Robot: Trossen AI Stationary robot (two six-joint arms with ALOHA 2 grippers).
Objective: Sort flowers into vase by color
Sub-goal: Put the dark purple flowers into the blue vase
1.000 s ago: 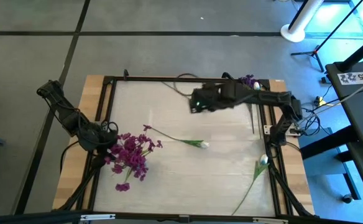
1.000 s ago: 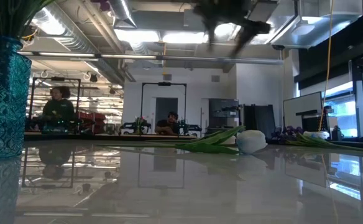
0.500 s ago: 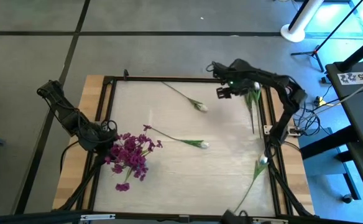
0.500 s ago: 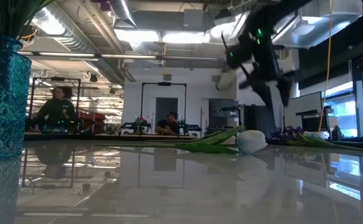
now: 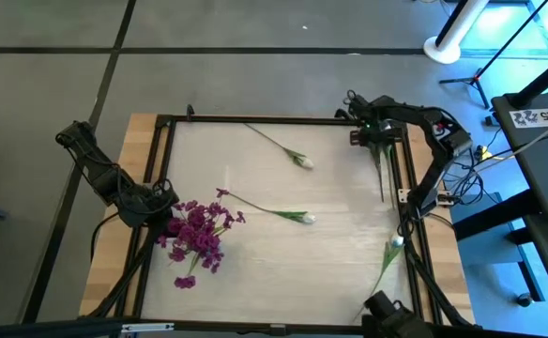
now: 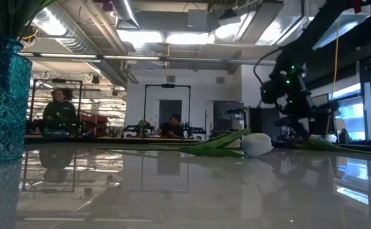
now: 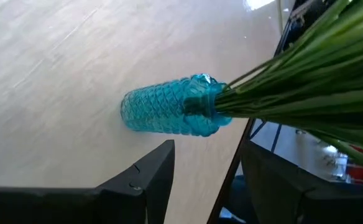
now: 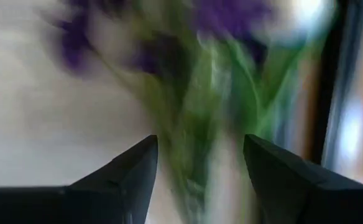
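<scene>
A blue glass vase [image 7: 169, 112] stands on the table's left side with green stems in it; from above its purple blooms [image 5: 195, 235] hide it. My left gripper [image 7: 209, 186] waits open just beside it [image 5: 154, 201]. Four white flowers lie flat on the table: one far [image 5: 302, 161], one in the middle [image 5: 307, 218], one near right [image 5: 396, 244], one at the far right corner. A purple flower [image 8: 231, 18] lies at the far right corner, its green stem [image 5: 381, 174] running toward the near edge. My right gripper [image 8: 200, 180] hangs open over it, pointing steeply down [image 5: 372, 137], a finger on either side of the blurred stem.
A black frame [image 5: 274, 119] rims the tabletop, and its right rail [image 5: 407, 188] runs close beside the right gripper. Bare tabletop lies between the middle white flower and the near edge. In the low view, people sit at benches in the room beyond [image 6: 58, 111].
My right gripper has swung from over the far middle of the table toward the far right corner and come down over the purple flower there. This uncovered the far white flower, which lies still. The other flowers have not moved.
</scene>
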